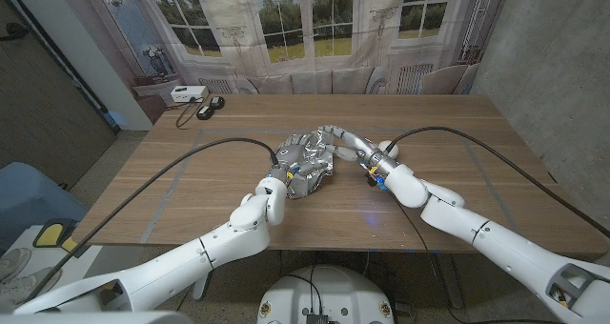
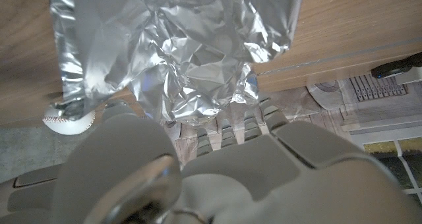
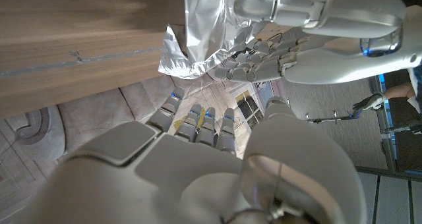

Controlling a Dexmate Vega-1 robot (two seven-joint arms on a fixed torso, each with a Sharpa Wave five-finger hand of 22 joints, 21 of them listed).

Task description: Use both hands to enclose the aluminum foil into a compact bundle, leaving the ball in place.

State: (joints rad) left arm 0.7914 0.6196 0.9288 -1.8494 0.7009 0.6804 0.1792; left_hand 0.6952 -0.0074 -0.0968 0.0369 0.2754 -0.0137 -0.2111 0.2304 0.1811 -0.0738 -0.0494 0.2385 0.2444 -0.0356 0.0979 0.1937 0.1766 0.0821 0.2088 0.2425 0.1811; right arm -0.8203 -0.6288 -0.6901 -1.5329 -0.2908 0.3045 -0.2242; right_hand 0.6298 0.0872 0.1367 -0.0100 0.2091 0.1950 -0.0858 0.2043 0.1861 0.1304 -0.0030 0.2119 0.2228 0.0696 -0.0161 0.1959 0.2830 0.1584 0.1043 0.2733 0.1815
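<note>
The aluminum foil lies crumpled near the middle of the wooden tabletop, with both hands pressed against it. The left hand touches its near left side, fingers reaching over the creased sheet. The right hand curls over the foil's right edge. Whether either hand truly grips the foil, I cannot tell. A white ball (stitched like a baseball) sits beside the foil in the left wrist view.
</note>
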